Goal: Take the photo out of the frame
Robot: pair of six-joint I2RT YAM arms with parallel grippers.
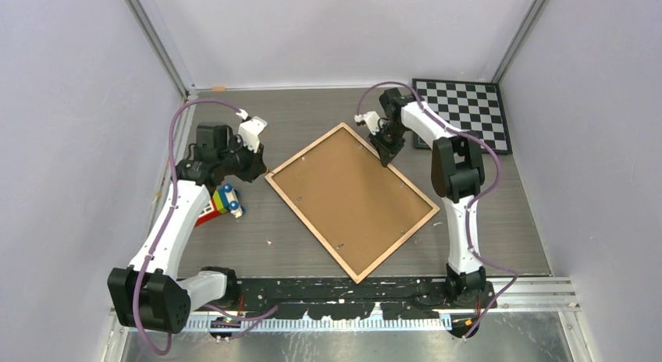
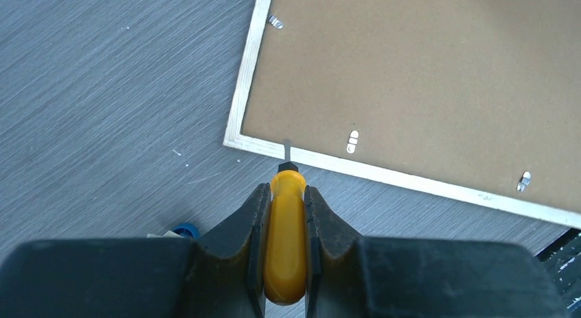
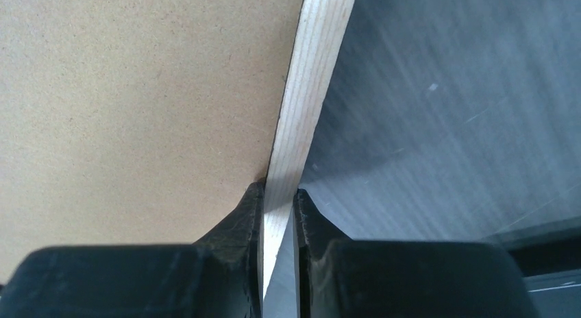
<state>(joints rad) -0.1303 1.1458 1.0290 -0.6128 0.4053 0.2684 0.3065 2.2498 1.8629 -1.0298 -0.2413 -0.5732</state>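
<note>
counter (image 1: 289, 249): grey wood grain, carries everything below.
toy (image 1: 224, 201): far left, by the left arm's forearm; red, yellow, blue and green parts.
left fingers (image 2: 255, 215): pinching a screwdriver (image 2: 286, 229) by its yellow handle, one finger on each side.
screwdriver tip: short metal blade points away from the fingers and reaches the frame's wood rim just beside a corner; whether it touches, cannot tell.
frame (image 1: 304, 149): centre of the counter, back side up, turned like a diamond, its left corner near the left fingers.
backing board (image 1: 351, 194): plain brown, fills the light wood rim.
tabs (image 2: 352, 141): small metal pieces along the inner edge of the rim, lying on the board.
right fingers (image 3: 248, 208): at the frame's far right edge, pinching the wood rim, one finger on the board side, the other on the counter side.
checkered board (image 1: 464, 112): far right corner, flat, apart from the frame.
</note>
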